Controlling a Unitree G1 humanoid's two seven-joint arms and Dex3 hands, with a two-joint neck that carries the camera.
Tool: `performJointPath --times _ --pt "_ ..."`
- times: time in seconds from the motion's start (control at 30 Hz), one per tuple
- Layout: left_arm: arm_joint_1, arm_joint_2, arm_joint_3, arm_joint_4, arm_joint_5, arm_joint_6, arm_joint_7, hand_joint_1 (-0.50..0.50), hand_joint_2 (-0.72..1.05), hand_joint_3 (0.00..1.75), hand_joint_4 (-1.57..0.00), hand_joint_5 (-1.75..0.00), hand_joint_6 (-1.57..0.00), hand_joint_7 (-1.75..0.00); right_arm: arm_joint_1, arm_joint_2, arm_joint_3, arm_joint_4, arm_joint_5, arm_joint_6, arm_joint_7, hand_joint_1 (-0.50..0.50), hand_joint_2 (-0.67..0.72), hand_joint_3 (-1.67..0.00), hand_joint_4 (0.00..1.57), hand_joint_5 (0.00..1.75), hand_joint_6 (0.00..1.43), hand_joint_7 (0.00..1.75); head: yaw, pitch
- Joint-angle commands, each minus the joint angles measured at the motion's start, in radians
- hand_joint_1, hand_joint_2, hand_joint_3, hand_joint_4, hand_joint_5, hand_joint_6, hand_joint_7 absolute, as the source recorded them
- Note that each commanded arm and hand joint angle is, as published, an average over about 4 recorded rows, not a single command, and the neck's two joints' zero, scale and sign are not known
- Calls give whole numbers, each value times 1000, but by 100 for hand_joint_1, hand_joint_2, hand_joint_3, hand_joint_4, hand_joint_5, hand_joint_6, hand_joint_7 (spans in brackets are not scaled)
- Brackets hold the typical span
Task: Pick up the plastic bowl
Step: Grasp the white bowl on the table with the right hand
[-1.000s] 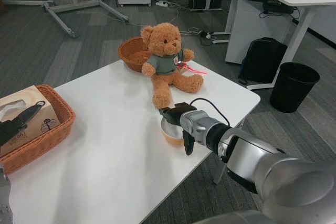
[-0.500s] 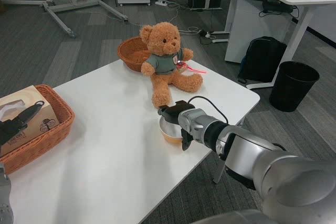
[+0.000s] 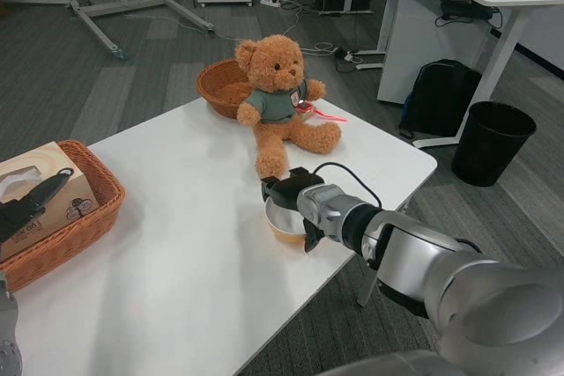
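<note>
The right hand (image 3: 295,204) sits directly over the plastic bowl (image 3: 284,222), fingers wrapped round its rim, far nearer than the idle left hand (image 3: 25,204).

We see silver, rounded right forearm (image 3: 423,261); black right hand (image 3: 295,195); black cable (image 3: 348,171) looping over wrist. Black left hand (image 3: 31,200) at left edge.
</note>
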Motion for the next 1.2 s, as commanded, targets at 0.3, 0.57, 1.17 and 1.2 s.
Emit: performJointPath --times 0.3,0.57,1.17,1.2 --pt "13 6 0 3 -2 -9 1 -50 43 0 0 0 0 0 58 -24 -80 -67 7 -80 -9 -46 -60 -159 69 165 91 168 6 -6" --pt "13 6 -1 4 -8 -8 1 -50 43 0 0 0 0 0 124 -66 -167 -232 5 -109 20 -46 -60 -159 69 165 94 168 11 -4" --pt "11 7 -34 20 -18 -9 1 -50 34 0 0 0 0 0 232 -163 -267 -639 16 -131 166 -46 -60 -159 70 165 106 168 64 124" --pt "8 7 -42 24 -21 -9 1 -50 34 0 0 0 0 0 233 -165 -267 -652 19 -131 172 -46 -60 -159 71 165 106 168 76 145"
